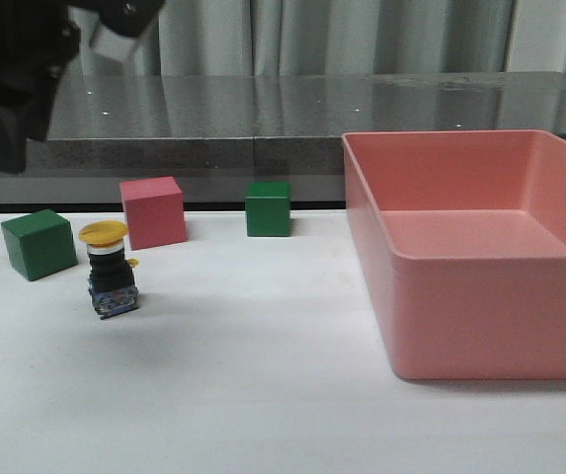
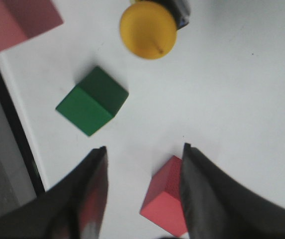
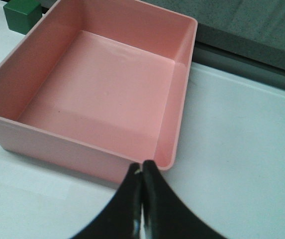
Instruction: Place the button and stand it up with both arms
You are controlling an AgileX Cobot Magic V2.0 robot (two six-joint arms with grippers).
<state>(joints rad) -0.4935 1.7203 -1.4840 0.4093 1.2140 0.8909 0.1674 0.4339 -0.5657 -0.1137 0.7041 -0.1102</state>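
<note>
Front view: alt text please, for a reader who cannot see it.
A yellow-capped button stands upright on a white table, untouched, with a green cube and a pink cube close behind it. Another green cube and an empty pink bin sit to its right.

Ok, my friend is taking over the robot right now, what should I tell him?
Left gripper: jaws open, empty, up above the pink cube.
Right gripper: jaws shut, empty, beside the pink bin.
The button stands upright on the white table, yellow cap up, among the cubes, nothing touching it.
Done: button looks placed and standing.
Left: probably only pulling the arms away.
</note>
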